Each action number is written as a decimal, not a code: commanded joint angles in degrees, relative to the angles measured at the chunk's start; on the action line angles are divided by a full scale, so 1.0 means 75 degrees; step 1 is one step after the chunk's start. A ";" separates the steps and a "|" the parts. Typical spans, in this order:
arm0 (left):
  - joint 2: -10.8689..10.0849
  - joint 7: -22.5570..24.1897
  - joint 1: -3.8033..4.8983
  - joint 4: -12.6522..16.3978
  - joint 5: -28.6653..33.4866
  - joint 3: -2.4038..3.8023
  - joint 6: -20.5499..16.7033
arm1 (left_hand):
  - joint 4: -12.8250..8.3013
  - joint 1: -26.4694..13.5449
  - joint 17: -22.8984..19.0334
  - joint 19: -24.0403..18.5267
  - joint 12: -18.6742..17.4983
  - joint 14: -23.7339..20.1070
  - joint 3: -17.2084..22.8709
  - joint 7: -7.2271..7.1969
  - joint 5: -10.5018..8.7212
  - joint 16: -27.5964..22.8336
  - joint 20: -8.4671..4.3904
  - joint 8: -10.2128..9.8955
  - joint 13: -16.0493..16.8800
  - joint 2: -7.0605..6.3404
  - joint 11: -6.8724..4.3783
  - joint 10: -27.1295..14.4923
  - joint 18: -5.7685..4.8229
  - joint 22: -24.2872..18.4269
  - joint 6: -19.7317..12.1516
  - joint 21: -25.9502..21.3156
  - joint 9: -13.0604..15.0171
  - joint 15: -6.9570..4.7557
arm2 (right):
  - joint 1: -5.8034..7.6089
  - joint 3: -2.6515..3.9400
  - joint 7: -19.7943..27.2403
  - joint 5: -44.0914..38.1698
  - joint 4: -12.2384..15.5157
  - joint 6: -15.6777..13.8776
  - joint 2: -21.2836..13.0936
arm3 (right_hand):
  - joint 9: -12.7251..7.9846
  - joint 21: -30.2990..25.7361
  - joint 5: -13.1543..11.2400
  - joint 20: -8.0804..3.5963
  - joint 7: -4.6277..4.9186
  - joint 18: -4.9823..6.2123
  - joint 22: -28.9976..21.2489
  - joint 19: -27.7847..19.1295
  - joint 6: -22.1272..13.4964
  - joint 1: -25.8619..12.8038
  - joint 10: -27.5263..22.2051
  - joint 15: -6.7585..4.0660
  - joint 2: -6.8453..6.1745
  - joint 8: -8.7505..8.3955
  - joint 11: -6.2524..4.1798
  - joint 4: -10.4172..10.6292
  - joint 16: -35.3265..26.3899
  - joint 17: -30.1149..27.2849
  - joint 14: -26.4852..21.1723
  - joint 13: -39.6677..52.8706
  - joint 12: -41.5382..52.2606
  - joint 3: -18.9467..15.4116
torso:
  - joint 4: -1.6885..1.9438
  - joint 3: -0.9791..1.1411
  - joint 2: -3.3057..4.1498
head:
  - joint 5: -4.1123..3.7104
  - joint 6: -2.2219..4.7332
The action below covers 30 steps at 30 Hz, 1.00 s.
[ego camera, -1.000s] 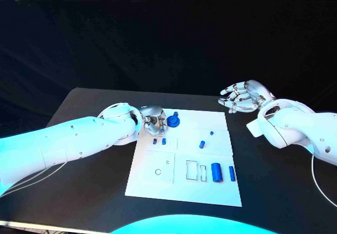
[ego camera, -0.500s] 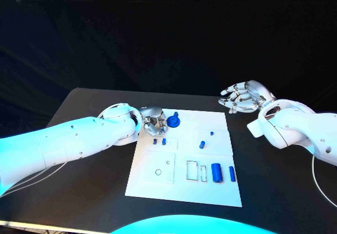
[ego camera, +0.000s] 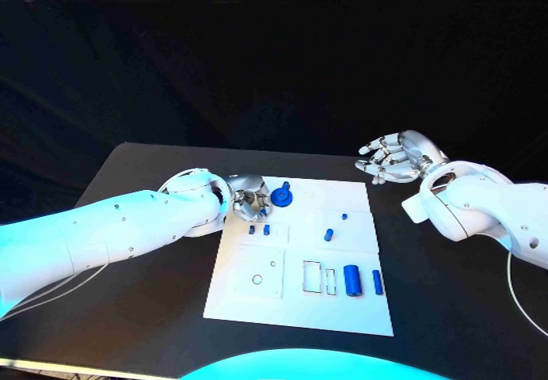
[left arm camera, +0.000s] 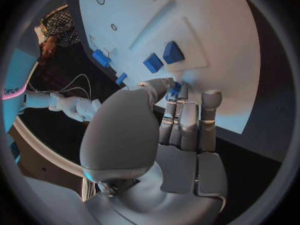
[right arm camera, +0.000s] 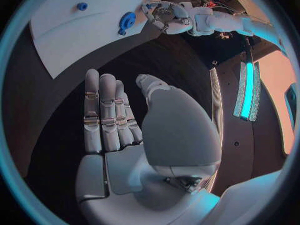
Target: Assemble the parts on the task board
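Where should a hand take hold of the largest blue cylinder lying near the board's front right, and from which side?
Grip the large blue cylinder across its middle, from above. It lies flat, with a thinner blue part close alongside, so fingers have little room there.

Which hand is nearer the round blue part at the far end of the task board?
Left. The left hand sits right beside the round blue part, fingers at it. The right hand hovers off the task board, beyond its far right corner, holding nothing.

Left hand, fingers touching blue part, task board
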 commanded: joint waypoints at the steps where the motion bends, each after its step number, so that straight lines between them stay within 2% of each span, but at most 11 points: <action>1: 0.0010 0.0016 -0.0019 0.0023 0.0040 -0.0012 0.0164 | 0.0035 -0.0064 -0.0020 -0.0064 -0.0075 -0.0062 -0.0061 0.0011 -0.0019 -0.0045 0.0008 -0.0056 -0.0043 -0.0037 0.0037 -0.0063 -0.0024 -0.0031 -0.0068 -0.0060 0.0012 0.0008 | -0.0004 0.0002 0.0081 -0.0031 0.0002 0.0102 0.0001 | -0.0013 -0.0044 0.0055 0.0026 0.0018 0.0086 -0.0018 0.0017 -0.0032 -0.0025 -0.0034 0.0018 -0.0032 0.0028 0.0000 0.0011 -0.0059 -0.0002 -0.0002 -0.0014 -0.0027 0.0038 | 0.0002 -0.0001 0.0000 | 0.0001 0.0006; 10: 0.0011 0.0032 -0.0019 0.0022 0.0053 -0.0012 0.0063 | 0.0122 -0.0174 -0.0072 -0.0106 -0.0316 -0.0110 -0.0182 0.0017 -0.0013 -0.0040 0.0060 -0.0206 -0.0131 -0.0134 0.0123 -0.0306 -0.0017 -0.0098 -0.0218 -0.0125 0.0002 0.0087 | -0.0004 0.0002 0.0084 -0.0020 -0.0010 0.0122 0.0016 | -0.0015 -0.0049 0.0060 0.0026 0.0020 0.0086 -0.0022 0.0018 -0.0037 -0.0030 -0.0038 0.0019 -0.0034 0.0030 0.0002 0.0012 -0.0064 -0.0001 -0.0003 -0.0020 -0.0029 0.0039 | 0.0002 -0.0001 -0.0001 | 0.0003 0.0014; 30: 0.0003 0.0008 -0.0019 0.0011 0.0081 -0.0012 0.0039 | 0.0160 -0.0164 -0.0197 -0.0139 -0.0488 -0.0197 -0.0302 0.0036 -0.0016 -0.0051 0.0106 -0.0332 -0.0196 -0.0180 0.0213 -0.0607 -0.0010 -0.0159 -0.0288 -0.0181 -0.0002 0.0163 | -0.0006 0.0001 0.0084 -0.0012 -0.0028 0.0125 0.0023 | -0.0016 -0.0056 0.0064 0.0027 0.0021 0.0085 -0.0028 0.0019 -0.0045 -0.0033 -0.0042 0.0021 -0.0038 0.0031 0.0003 0.0010 -0.0071 0.0000 -0.0004 -0.0028 -0.0031 0.0039 | -0.0002 0.0005 0.0001 | 0.0006 0.0017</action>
